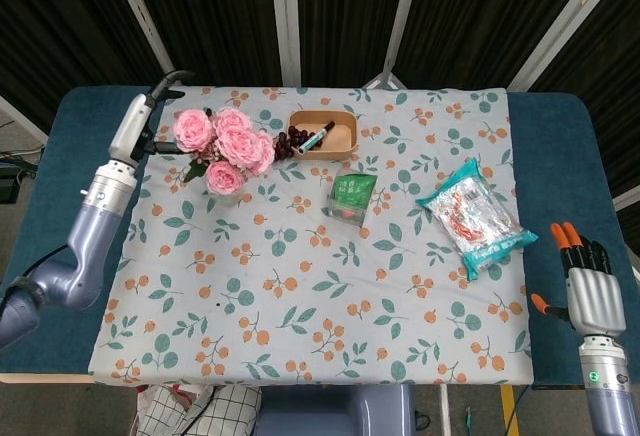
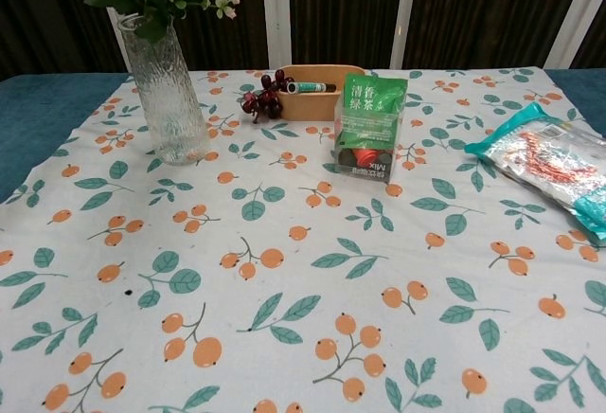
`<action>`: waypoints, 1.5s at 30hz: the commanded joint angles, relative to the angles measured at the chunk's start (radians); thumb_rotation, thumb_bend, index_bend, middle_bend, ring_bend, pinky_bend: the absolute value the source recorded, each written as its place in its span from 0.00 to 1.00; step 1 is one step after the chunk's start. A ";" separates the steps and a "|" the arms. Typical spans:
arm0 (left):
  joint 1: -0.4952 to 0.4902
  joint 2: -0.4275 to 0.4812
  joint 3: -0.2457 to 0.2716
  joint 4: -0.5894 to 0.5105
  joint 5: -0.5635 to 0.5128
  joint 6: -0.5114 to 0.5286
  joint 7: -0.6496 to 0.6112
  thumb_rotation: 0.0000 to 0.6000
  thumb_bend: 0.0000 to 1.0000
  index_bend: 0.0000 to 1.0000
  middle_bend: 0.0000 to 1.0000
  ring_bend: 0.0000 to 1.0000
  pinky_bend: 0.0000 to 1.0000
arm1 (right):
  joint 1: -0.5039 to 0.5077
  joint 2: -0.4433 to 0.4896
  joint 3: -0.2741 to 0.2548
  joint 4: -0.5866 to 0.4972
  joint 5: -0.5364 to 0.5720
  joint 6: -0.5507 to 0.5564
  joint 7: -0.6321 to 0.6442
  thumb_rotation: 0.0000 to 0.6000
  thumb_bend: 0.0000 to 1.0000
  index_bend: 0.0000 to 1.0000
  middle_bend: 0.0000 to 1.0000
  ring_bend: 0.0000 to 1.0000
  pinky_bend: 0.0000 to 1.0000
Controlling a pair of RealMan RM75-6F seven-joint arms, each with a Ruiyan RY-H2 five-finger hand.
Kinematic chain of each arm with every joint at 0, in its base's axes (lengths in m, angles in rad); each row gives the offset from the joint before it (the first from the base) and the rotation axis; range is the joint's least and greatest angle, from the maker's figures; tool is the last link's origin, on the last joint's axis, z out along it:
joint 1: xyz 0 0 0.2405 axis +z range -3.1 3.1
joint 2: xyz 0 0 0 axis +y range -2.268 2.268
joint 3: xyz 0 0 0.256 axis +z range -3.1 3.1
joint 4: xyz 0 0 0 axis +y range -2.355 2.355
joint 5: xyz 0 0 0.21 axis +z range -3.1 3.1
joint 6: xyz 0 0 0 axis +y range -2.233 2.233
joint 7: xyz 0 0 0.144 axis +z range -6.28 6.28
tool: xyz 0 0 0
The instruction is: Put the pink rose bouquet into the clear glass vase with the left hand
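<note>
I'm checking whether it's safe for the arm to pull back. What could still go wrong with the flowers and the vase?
The left hand is right beside the roses, which sit in the vase; whether it grips a stem cannot be told. A snagged stem on retreat could drag the bouquet out or tip the tall, narrow vase.

The blooms lean toward the grapes and wooden tray, so a toppling vase might hit them.
</note>
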 commanded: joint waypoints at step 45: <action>0.557 0.031 0.428 -0.305 -0.107 0.643 0.909 1.00 0.20 0.12 0.10 0.06 0.18 | -0.025 0.033 -0.045 -0.071 -0.137 0.090 -0.023 1.00 0.20 0.00 0.00 0.00 0.00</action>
